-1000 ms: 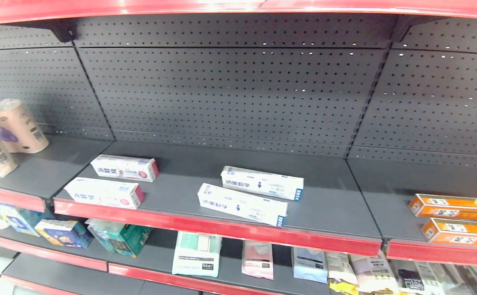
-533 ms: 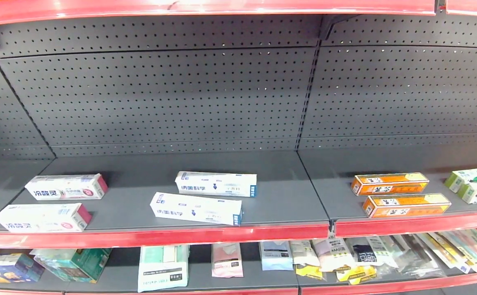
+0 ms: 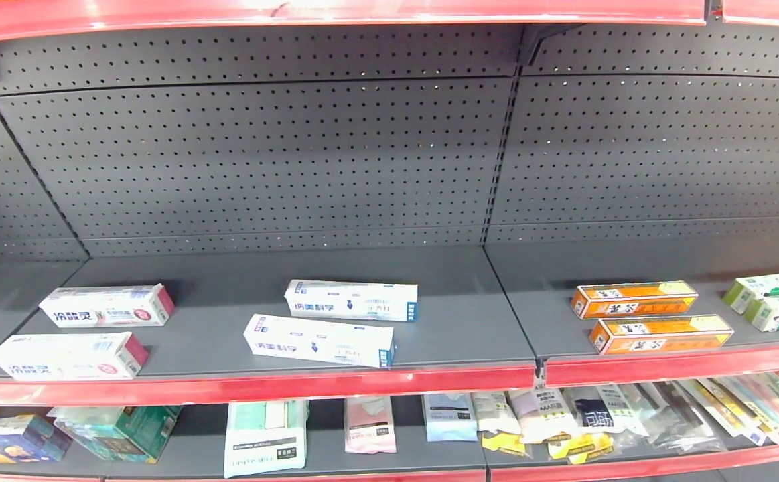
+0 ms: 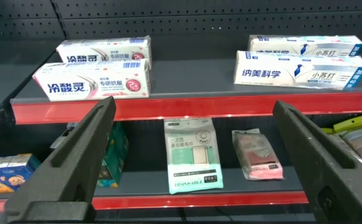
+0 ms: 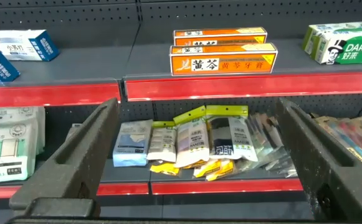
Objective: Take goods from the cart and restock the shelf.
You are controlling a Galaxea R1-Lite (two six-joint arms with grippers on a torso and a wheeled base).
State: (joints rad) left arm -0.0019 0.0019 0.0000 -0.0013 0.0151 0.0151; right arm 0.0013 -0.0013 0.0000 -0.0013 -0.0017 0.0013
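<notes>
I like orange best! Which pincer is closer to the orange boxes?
Right. The right pincer sits open directly in front of the orange boxes. The left pincer faces the pink-and-white boxes, farther toward the robot's left.

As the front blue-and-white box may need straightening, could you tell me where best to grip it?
Probably mid-length, across its narrow width, coming from the open shelf front and slightly above. The front blue-and-white box lies flat, long side roughly along the red shelf edge, and a gap separates it from the second box behind.
</notes>
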